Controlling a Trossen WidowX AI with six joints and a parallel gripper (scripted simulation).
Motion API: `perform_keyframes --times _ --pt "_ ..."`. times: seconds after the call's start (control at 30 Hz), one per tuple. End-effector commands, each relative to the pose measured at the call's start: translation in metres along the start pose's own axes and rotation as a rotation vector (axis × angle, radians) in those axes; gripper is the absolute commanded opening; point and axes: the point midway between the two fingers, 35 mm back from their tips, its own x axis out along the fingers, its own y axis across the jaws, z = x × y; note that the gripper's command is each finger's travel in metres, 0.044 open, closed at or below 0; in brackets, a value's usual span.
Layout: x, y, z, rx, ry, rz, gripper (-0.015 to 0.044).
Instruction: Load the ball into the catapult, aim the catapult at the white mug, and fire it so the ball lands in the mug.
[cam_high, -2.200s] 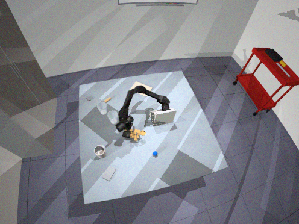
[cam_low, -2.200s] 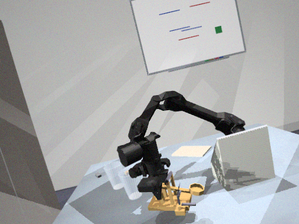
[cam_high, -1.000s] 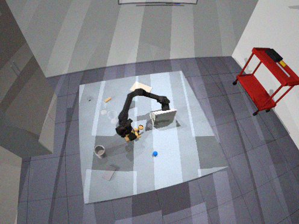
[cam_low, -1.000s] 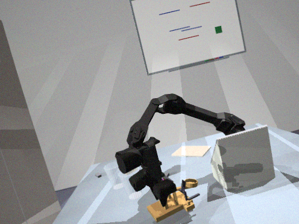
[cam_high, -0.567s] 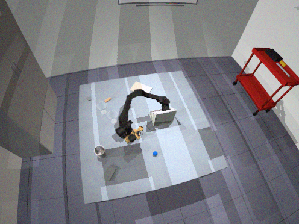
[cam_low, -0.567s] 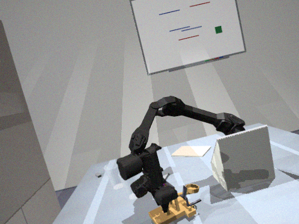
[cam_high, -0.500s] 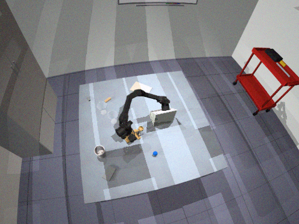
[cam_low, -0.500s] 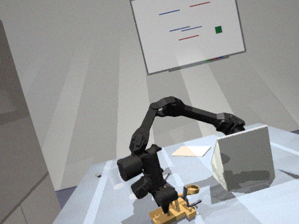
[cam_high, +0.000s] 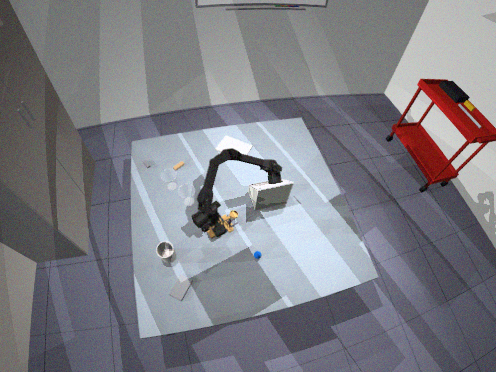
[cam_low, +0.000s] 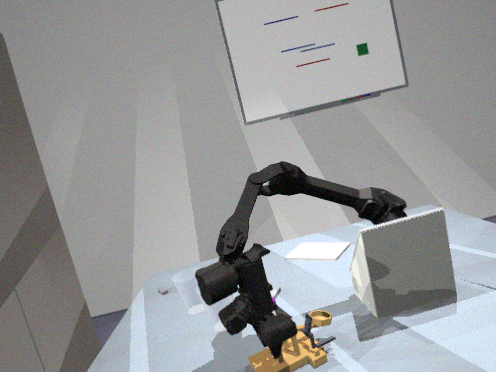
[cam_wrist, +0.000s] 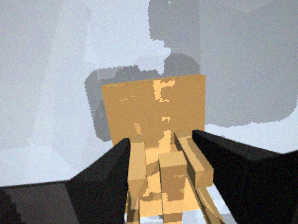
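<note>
The tan wooden catapult (cam_high: 225, 223) (cam_low: 300, 356) (cam_wrist: 155, 110) stands on the table near the middle. Its arm with the ring cup (cam_low: 320, 317) points to the right in the exterior view. My gripper (cam_high: 216, 227) (cam_low: 276, 341) (cam_wrist: 161, 139) reaches down from above and is shut on the catapult's frame, one black finger on each side. The blue ball (cam_high: 257, 254) lies on the table to the right of the catapult and nearer the front, apart from it. The white mug (cam_high: 165, 250) stands upright to the front left of the catapult. Ball and mug are out of the other views.
A white box (cam_high: 271, 194) (cam_low: 405, 265) stands by the arm's base. A paper sheet (cam_high: 234, 145) (cam_low: 317, 250) lies behind it. Clear glasses (cam_high: 186, 190), a tan block (cam_high: 178, 165) and a grey slab (cam_high: 180, 289) sit on the left side. A red cart (cam_high: 445, 130) stands off the table.
</note>
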Motion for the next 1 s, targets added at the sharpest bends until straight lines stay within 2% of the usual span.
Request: perform_keyframes --times 0.0,0.3,0.4,0.5,0.57,0.63,0.67,0.87,0.97 --pt "-0.001 0.0 0.0 0.001 -0.001 0.0 0.0131" --pt "-0.001 0.0 0.0 0.001 -0.001 0.0 0.0368" --pt "-0.024 0.001 0.003 0.0 -0.002 0.003 0.044" --pt "-0.077 0.002 0.003 -0.002 -0.003 0.006 0.044" --pt "-0.099 0.002 0.0 -0.002 -0.002 0.006 0.044" --pt "-0.102 0.002 0.0 -0.002 -0.002 0.005 0.044" --pt "-0.082 0.003 0.002 -0.009 -0.005 -0.001 0.044" --pt "-0.096 0.003 -0.002 -0.008 -0.006 -0.003 0.044" --pt "-0.073 0.002 -0.001 -0.008 -0.006 -0.003 0.044"
